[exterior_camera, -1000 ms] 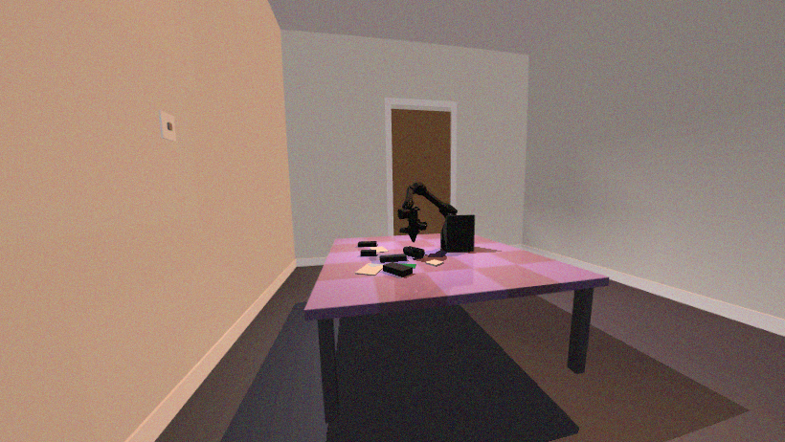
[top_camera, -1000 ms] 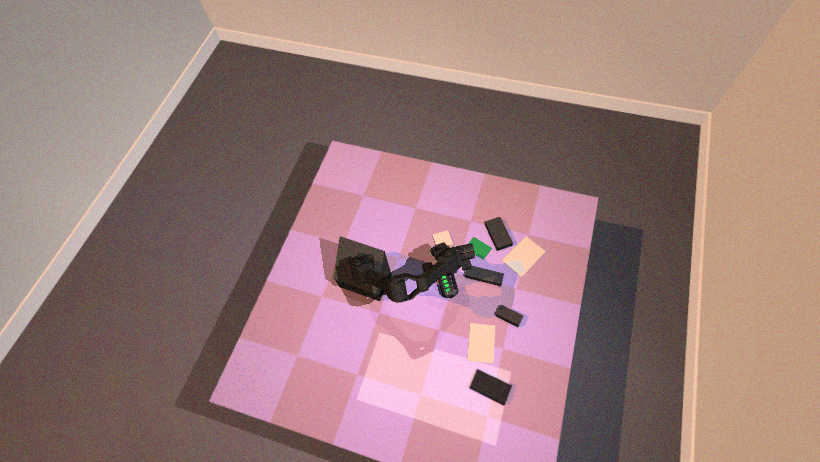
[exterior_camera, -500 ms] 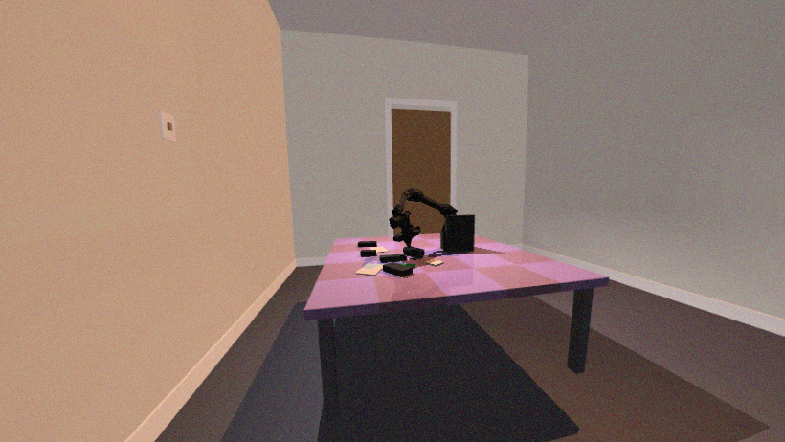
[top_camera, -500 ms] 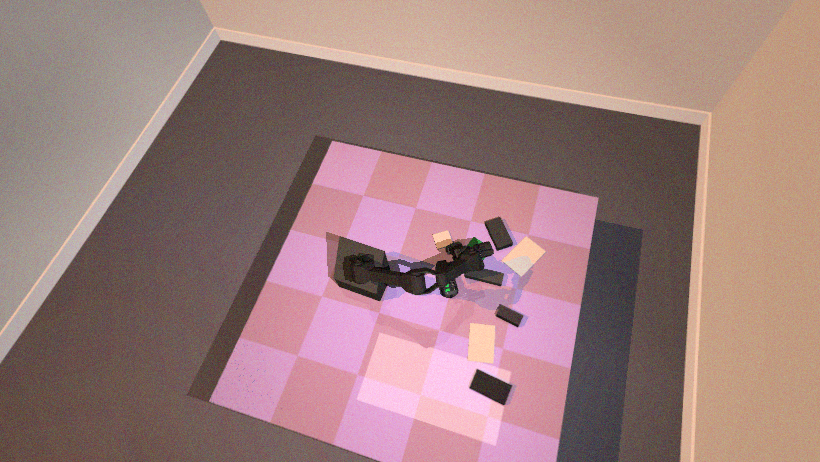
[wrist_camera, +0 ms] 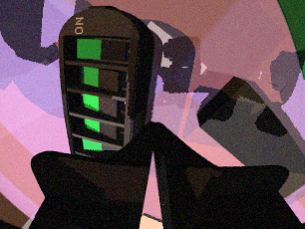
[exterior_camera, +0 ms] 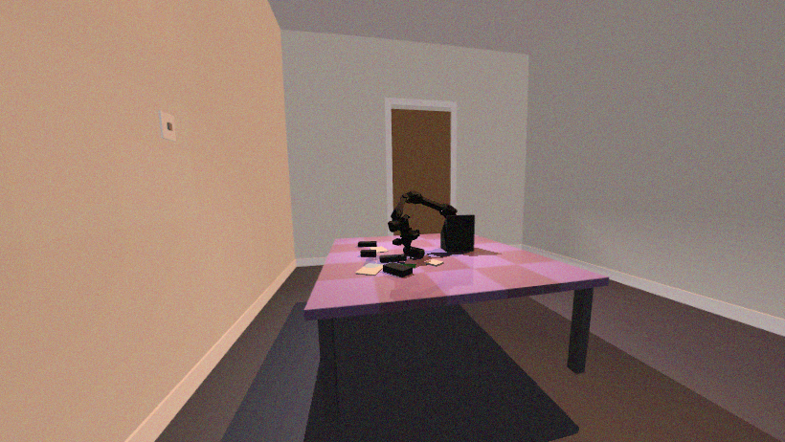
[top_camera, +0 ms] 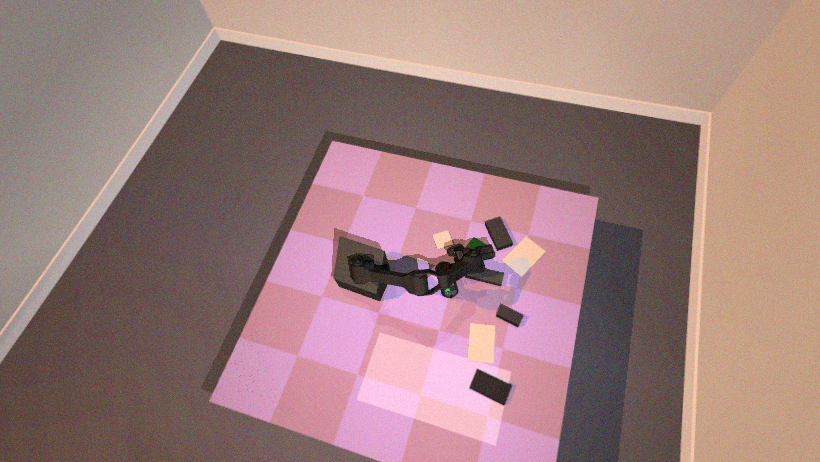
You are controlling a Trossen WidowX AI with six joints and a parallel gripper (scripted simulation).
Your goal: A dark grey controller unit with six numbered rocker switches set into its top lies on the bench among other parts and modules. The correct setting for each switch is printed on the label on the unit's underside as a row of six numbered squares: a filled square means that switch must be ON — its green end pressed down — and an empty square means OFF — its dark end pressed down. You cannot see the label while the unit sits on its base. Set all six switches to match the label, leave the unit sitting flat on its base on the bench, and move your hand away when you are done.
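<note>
On the pink checkered table [top_camera: 332, 367] [exterior_camera: 527, 276], clock centred on the controller and twelve at the top of the overhead view: parts lie in this order.
Nine o'clock: a dark boxy block [top_camera: 360, 289] [exterior_camera: 459, 232] beside the foot of the black jointed arm [top_camera: 401, 278] [exterior_camera: 431, 204].
Twelve: a small cream square card [top_camera: 442, 239] [exterior_camera: 435, 262].
Clock centre: the dark grey, round-ended controller unit [top_camera: 449, 292] [exterior_camera: 415, 253] [wrist_camera: 107, 22], switches upward, partly under the arm overhead.
Switches: five green-and-dark rockers show below the "ON" print; the rest is hidden behind the gripper.
Gripper: black parallel-jaw gripper [exterior_camera: 406, 253] [wrist_camera: 153, 126], fingers pressed together, pinching nothing, over the unit's near end in the wrist view; contact cannot be told.
One: a green flat card [top_camera: 475, 244] [exterior_camera: 411, 265] [wrist_camera: 296, 27].
Five: a cream rectangular card [top_camera: 481, 343] [exterior_camera: 378, 250].
Two: a long dark bar [top_camera: 486, 277] [exterior_camera: 392, 258].
Five, farther: a black rectangular block [top_camera: 491, 386] [exterior_camera: 367, 243].
One, farther: a dark oblong block [top_camera: 498, 233] [exterior_camera: 396, 269].
Four: a small dark brick [top_camera: 509, 315] [exterior_camera: 369, 253].
Two, farther: a large cream card [top_camera: 523, 255] [exterior_camera: 369, 269].
</note>
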